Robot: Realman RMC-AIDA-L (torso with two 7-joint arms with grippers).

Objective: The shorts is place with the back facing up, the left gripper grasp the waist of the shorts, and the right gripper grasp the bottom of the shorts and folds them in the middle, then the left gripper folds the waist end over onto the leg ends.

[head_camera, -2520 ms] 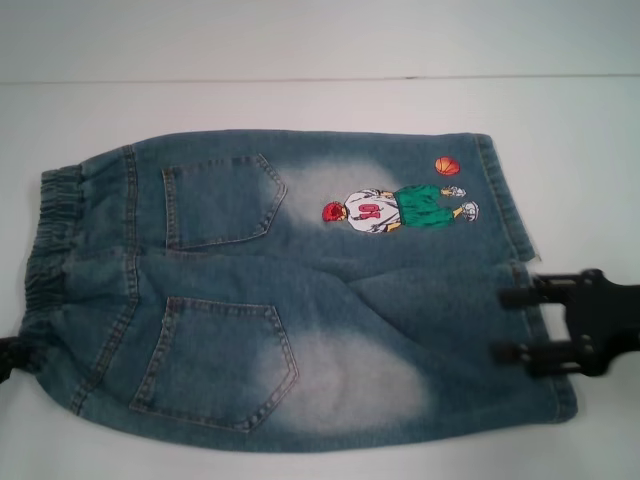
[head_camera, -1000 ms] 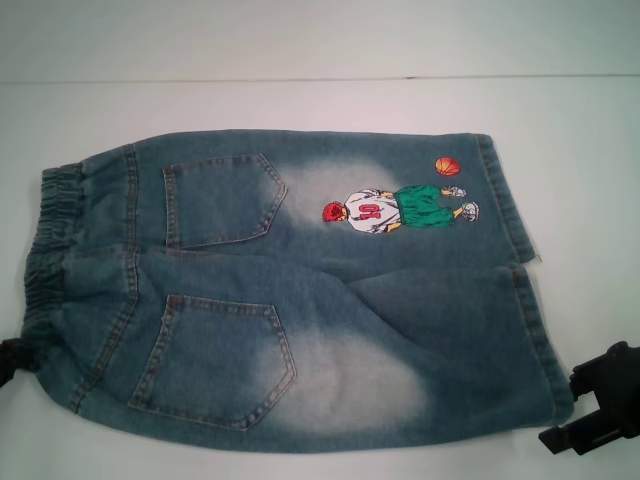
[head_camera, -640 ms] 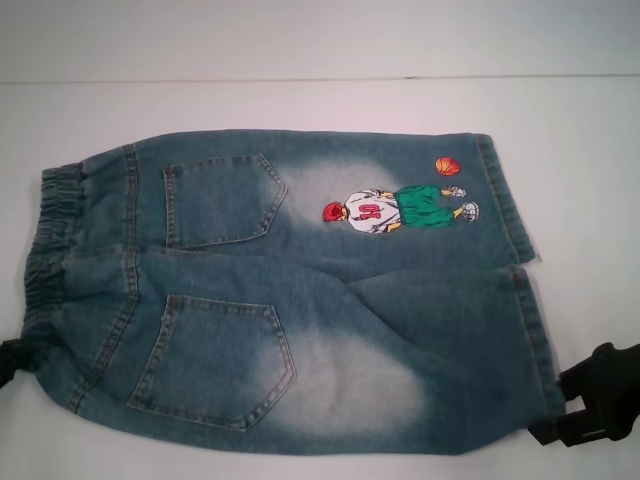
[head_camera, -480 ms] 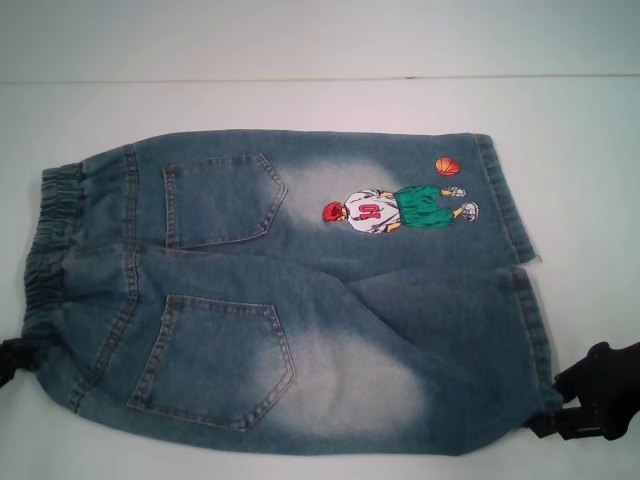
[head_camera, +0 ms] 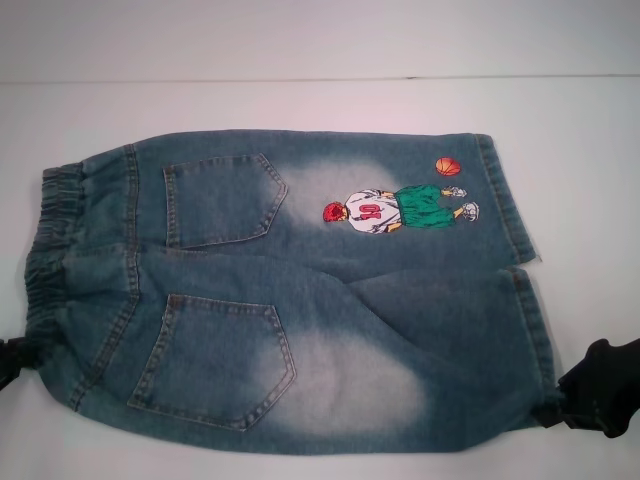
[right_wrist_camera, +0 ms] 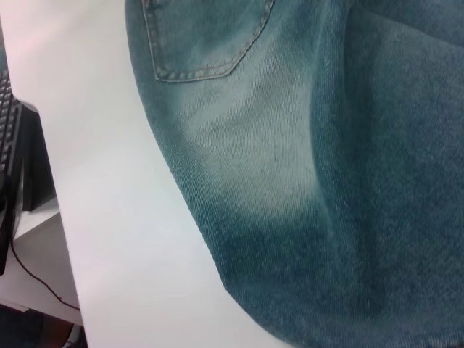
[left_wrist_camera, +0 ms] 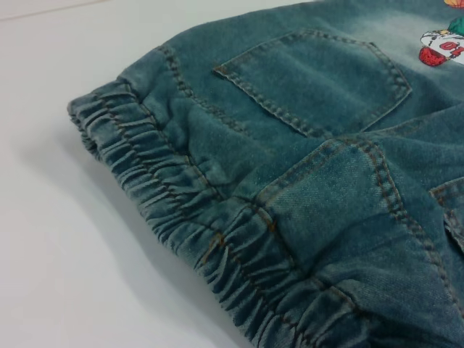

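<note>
The blue denim shorts (head_camera: 300, 300) lie flat on the white table (head_camera: 300, 110), back up, with two back pockets and an embroidered basketball figure (head_camera: 400, 208) showing. The elastic waist (head_camera: 55, 250) is at the left and the leg hems (head_camera: 520, 260) at the right. At the waist's near corner, my left gripper (head_camera: 10, 362) shows only as a black tip, with the cloth drawn to a point there. My right gripper (head_camera: 560, 405) is shut on the near leg's hem corner, which is bunched. The left wrist view shows the gathered waistband (left_wrist_camera: 181, 217) up close.
The table's near edge (right_wrist_camera: 69, 239) shows in the right wrist view, with a black keyboard-like object (right_wrist_camera: 14, 159) below it. White table surface surrounds the shorts at the back and right.
My right gripper swung from over the leg hems to the near hem corner, turned, and closed on it. The left gripper and the shorts have barely moved.
</note>
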